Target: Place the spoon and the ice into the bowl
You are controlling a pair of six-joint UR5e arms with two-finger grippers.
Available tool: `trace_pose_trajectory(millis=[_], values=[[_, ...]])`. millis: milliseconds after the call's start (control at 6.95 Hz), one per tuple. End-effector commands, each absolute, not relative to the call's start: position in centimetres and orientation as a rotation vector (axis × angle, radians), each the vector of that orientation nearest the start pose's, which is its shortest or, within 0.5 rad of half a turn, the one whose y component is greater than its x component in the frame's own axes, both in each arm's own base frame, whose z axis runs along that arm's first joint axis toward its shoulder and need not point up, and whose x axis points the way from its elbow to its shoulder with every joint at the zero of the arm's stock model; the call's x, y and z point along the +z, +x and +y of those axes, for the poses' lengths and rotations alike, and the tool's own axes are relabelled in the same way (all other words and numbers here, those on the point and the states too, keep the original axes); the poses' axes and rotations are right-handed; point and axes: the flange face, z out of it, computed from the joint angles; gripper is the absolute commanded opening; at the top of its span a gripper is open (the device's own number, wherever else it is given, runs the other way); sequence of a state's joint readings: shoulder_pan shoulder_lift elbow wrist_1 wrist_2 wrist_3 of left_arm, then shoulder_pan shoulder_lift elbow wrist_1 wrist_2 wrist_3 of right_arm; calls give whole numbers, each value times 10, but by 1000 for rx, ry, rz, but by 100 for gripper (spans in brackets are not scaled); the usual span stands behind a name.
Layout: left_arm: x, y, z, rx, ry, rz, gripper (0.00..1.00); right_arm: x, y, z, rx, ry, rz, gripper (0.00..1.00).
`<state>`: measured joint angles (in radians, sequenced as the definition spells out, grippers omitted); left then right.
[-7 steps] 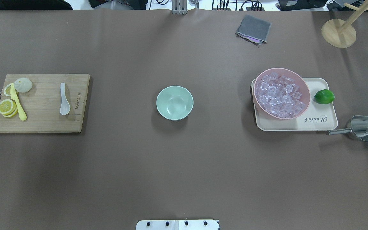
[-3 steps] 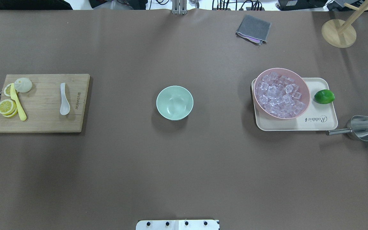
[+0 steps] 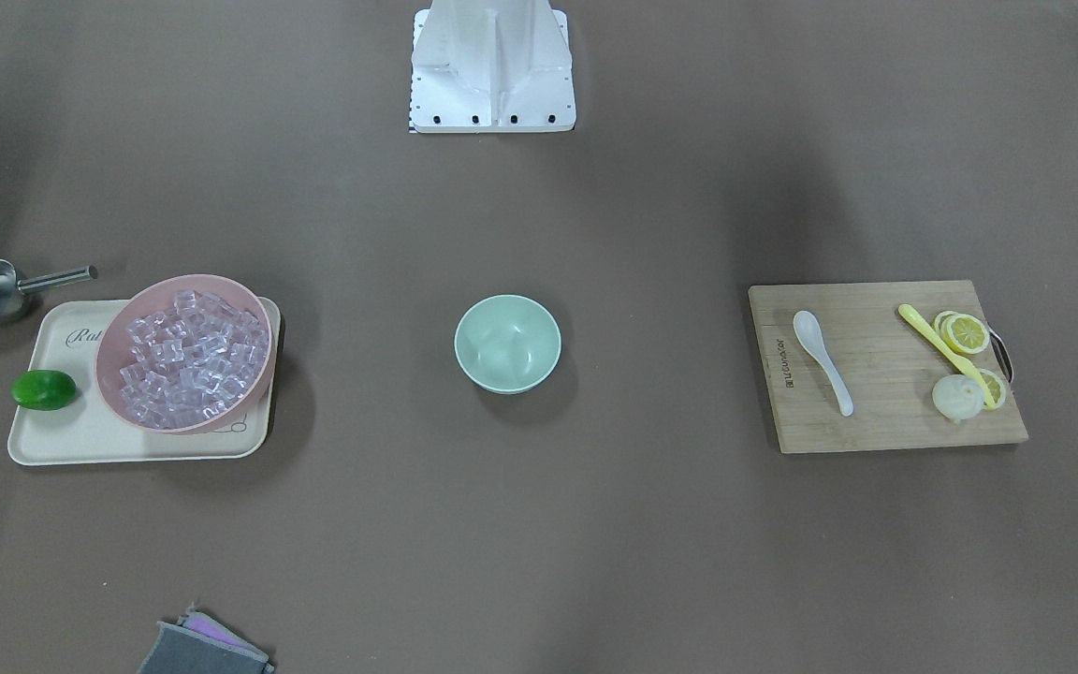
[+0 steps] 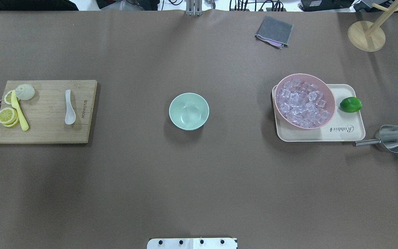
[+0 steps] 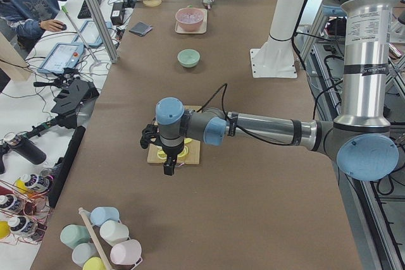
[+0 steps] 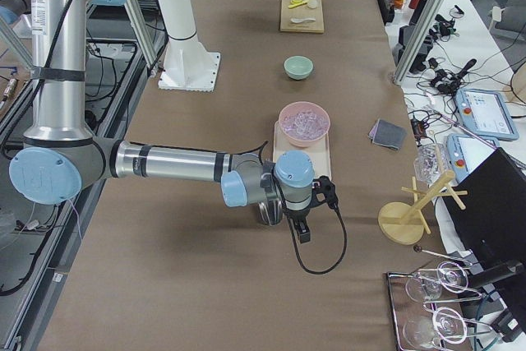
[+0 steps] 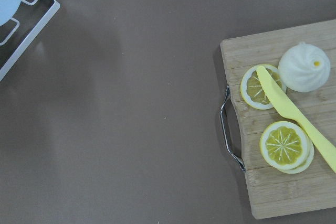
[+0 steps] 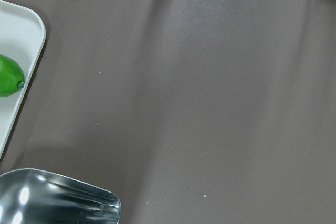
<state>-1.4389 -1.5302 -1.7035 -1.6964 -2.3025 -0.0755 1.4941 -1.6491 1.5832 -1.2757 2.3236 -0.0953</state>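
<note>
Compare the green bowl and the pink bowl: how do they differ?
Size: the green bowl is smaller than the pink bowl.
Contents: the green bowl is empty, while the pink bowl is heaped with ice.
Support: the green bowl sits straight on the table, and the pink bowl sits on a tray, overhanging its corner.
Shared: both are round, upright and untouched by either arm.

- Silver tube links (image 5: 266, 129) are being joined by grey housings (image 5: 329, 140) under pale-blue caps (image 5: 169, 110).
- A black cable (image 6: 345, 240) is being looped from the black right end effector (image 6: 302, 232).
- The white pedestal (image 3: 492, 65) is being pinned by dark screws (image 3: 475, 120).
</note>
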Motion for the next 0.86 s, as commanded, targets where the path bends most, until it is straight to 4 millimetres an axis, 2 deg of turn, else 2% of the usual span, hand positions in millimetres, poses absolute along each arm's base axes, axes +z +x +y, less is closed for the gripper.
trace_pose_trajectory(millis=[0,432,720], values=[[600,-2,-492,135,136,747,98,669,29,-474,-244,210,-756,100],[579,0,-497,157,190,755,98,661,28,-480,-247,224,-758,100],[561,7,-497,142,247,848,98,652,25,-488,-256,237,-761,100]])
